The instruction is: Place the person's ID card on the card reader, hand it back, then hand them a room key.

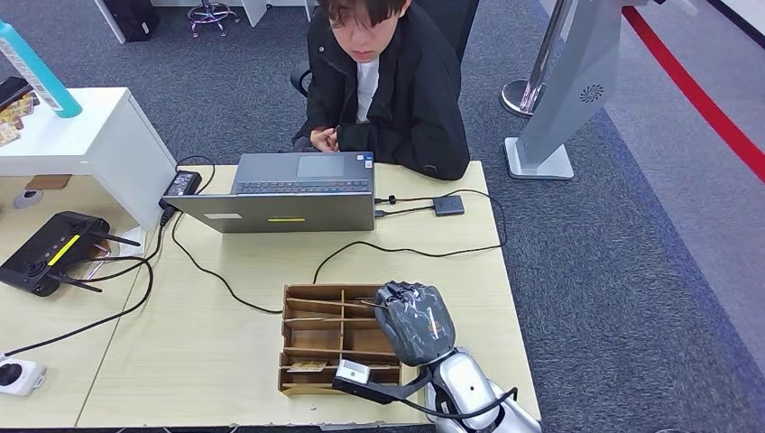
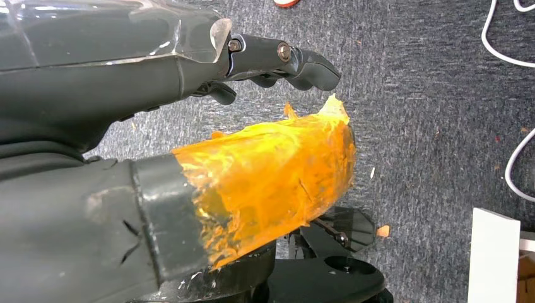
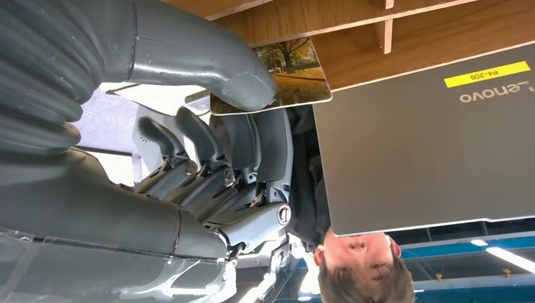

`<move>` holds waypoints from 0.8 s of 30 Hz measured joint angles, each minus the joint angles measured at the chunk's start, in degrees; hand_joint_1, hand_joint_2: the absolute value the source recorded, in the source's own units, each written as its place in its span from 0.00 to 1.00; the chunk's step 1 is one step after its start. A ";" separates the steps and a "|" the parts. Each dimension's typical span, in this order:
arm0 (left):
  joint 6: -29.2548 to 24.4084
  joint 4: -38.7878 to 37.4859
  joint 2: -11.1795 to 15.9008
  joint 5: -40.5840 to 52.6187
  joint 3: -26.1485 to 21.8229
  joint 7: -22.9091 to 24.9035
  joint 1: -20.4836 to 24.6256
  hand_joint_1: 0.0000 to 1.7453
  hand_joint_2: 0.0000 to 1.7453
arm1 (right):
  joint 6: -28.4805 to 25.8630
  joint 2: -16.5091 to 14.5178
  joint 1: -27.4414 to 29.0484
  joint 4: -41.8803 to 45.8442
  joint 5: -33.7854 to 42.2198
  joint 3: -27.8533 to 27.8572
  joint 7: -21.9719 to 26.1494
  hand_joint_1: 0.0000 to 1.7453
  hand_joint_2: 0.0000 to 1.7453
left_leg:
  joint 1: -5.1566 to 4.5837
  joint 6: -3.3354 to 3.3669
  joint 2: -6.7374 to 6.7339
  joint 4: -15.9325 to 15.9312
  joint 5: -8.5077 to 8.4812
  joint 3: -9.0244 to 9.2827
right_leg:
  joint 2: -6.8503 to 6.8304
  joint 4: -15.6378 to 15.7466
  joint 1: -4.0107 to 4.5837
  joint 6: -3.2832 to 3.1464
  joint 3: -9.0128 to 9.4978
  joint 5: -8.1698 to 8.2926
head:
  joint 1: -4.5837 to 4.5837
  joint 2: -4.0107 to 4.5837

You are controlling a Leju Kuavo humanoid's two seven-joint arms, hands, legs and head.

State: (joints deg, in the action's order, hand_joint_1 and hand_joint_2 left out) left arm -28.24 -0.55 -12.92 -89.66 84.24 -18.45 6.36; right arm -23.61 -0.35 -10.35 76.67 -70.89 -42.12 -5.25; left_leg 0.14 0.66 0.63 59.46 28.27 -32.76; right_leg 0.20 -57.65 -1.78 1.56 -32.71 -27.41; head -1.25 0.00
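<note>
My right hand (image 1: pixel 413 320) hovers over the far right part of a wooden divided tray (image 1: pixel 311 338) at the table's near edge. In the right wrist view its thumb (image 3: pixel 243 85) presses a card with an autumn-tree picture (image 3: pixel 296 72) against the fingers (image 3: pixel 189 139), so the card is pinched and held just above the tray's slats. Another card (image 1: pixel 307 366) lies in the tray's near left slot. A small dark box on a cable (image 1: pixel 448 205) sits right of the grey laptop (image 1: pixel 289 194). A person in a black jacket (image 1: pixel 388 81) sits behind the laptop. My left hand (image 2: pixel 126 76) hangs over carpet, fingers apart, holding nothing.
A white shelf (image 1: pixel 90 135) stands at the far left, with a black controller (image 1: pixel 50 248) and a white device (image 1: pixel 18 374) on the adjoining table. Black cables (image 1: pixel 216 280) cross the tabletop. A grey stand base (image 1: pixel 541 158) is on the floor, far right.
</note>
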 joint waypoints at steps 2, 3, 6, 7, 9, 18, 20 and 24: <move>0.00 0.00 -0.01 0.00 0.00 0.00 0.00 0.00 0.00 | 0.01 0.00 -0.05 0.00 0.00 0.01 0.00 0.97 1.00 | 0.00 0.00 0.00 0.00 0.00 0.00 | 0.00 0.00 0.00 0.00 0.00 0.00 | 0.00 0.00; 0.00 0.00 -0.01 0.00 0.00 0.00 0.00 0.00 0.00 | 0.03 0.00 -0.09 0.00 0.00 0.01 0.00 0.98 1.00 | 0.00 0.00 0.00 0.00 0.00 0.00 | 0.00 0.00 0.00 0.00 0.00 0.00 | 0.00 0.00; 0.00 0.00 -0.02 0.00 0.00 0.00 0.00 0.00 0.00 | -0.01 0.00 -0.21 0.00 -0.15 0.02 0.09 0.99 1.00 | 0.00 0.00 0.00 0.00 0.00 0.00 | 0.00 0.00 0.00 0.00 0.00 0.00 | 0.00 0.00; 0.00 0.00 -0.02 0.00 0.00 -0.01 0.00 0.00 0.00 | -0.13 0.00 -0.23 0.00 -0.26 0.01 0.22 1.00 1.00 | 0.00 0.00 0.00 0.00 0.00 0.00 | 0.00 0.00 0.00 0.00 0.00 0.00 | 0.00 0.00; 0.00 0.00 -0.02 0.00 0.00 -0.08 0.00 0.00 0.00 | -0.61 0.00 -0.18 0.07 -0.49 0.01 0.70 1.00 1.00 | 0.00 0.00 0.00 0.00 0.00 0.00 | 0.00 0.00 0.00 0.00 0.00 0.00 | 0.01 0.00; -0.10 0.00 -0.03 0.00 -0.02 -1.23 -0.02 0.00 0.00 | -9.06 0.63 1.43 7.18 -1.32 0.06 4.46 1.00 1.00 | 0.00 0.00 0.00 0.00 0.00 0.00 | 0.00 0.00 0.00 0.00 -0.01 0.00 | 0.00 0.00; -0.19 0.00 -0.04 0.00 -0.04 -1.54 -0.02 0.00 0.00 | -10.67 0.96 2.01 9.82 -1.41 0.13 5.24 1.00 1.00 | 0.00 0.01 0.00 0.00 0.01 -0.01 | 0.00 0.00 0.00 0.00 -0.01 0.00 | 0.00 0.00; -0.22 0.00 -0.04 0.00 -0.16 -2.04 -0.03 0.00 0.00 | -12.29 1.64 3.05 14.43 -1.18 0.20 6.49 1.00 1.00 | 0.00 0.01 0.00 0.00 0.01 -0.01 | 0.00 0.00 0.00 0.00 -0.01 0.00 | -0.01 0.00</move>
State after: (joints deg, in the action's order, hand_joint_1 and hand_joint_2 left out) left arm -28.46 -0.55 -12.96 -89.66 84.08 -20.49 6.33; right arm -35.90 1.29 -7.31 91.11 -72.07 -41.92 1.24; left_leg 0.14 0.66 0.63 59.46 28.29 -32.76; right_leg 0.19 -57.65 -1.78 1.56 -32.71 -27.42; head -1.26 0.00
